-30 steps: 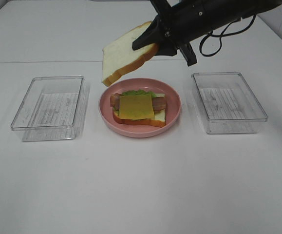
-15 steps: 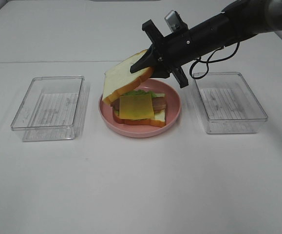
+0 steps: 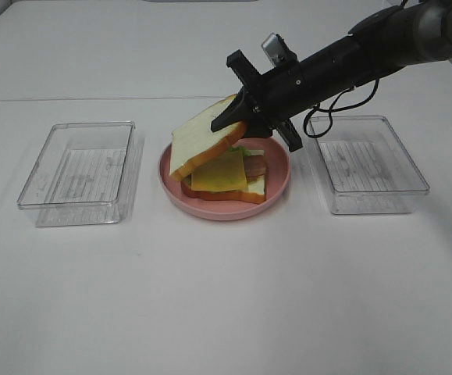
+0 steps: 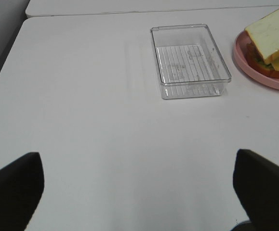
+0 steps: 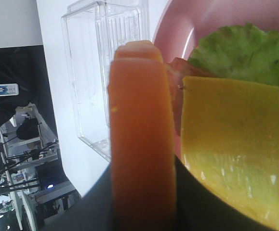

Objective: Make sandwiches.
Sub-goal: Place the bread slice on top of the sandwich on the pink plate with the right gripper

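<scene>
Near the middle of the frame, the pink plate [image 3: 276, 191] carried the open stack: a bottom bread slice [image 3: 254, 187], lettuce [image 3: 243, 151], bacon [image 3: 255, 166] and a yellow cheese square [image 3: 219, 172], with a clear tray [image 3: 77, 173] at left and another [image 3: 366, 162] at right. Above its far left part hung the top bread slice [image 3: 202, 141], tilted with its low edge near the cheese, clenched at its raised crust by the right gripper [image 3: 240, 114] reaching in from the upper right. This looked like the closing step, so the next move likely called for levelling the slice squarely over the cheese before letting go; the left gripper [image 4: 139, 185] stood wide open, grasping nothing, well apart over bare table.
</scene>
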`<action>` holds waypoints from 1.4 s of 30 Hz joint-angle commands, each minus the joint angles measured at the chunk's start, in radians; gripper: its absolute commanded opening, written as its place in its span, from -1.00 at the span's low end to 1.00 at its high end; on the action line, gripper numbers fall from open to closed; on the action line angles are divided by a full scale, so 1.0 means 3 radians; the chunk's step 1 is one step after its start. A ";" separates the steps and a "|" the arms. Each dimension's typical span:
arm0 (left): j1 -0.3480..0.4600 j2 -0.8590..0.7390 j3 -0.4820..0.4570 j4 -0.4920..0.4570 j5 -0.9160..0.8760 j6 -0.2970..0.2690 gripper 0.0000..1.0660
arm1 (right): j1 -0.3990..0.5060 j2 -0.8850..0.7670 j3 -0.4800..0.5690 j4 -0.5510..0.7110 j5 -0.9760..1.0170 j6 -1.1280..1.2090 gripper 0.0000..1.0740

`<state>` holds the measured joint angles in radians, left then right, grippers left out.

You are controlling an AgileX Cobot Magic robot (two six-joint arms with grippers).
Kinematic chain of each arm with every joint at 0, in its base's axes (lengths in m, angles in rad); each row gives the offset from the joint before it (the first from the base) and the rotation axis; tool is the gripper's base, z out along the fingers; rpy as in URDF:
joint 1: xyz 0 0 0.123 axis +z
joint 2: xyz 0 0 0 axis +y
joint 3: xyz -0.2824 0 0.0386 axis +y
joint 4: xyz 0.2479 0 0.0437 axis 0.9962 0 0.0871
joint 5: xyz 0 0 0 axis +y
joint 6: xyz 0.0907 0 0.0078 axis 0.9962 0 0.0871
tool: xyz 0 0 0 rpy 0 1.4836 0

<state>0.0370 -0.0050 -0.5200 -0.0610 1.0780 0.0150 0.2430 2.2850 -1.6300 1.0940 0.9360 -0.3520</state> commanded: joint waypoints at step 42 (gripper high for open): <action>0.0013 -0.0067 0.0010 -0.0030 -0.0010 -0.0003 0.87 | -0.0007 -0.0127 -0.0193 -0.1203 0.0007 0.0583 0.33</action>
<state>0.0370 -0.0050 -0.5200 -0.0610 1.0780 0.0150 0.2430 2.2620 -1.6810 0.7510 0.9220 -0.1870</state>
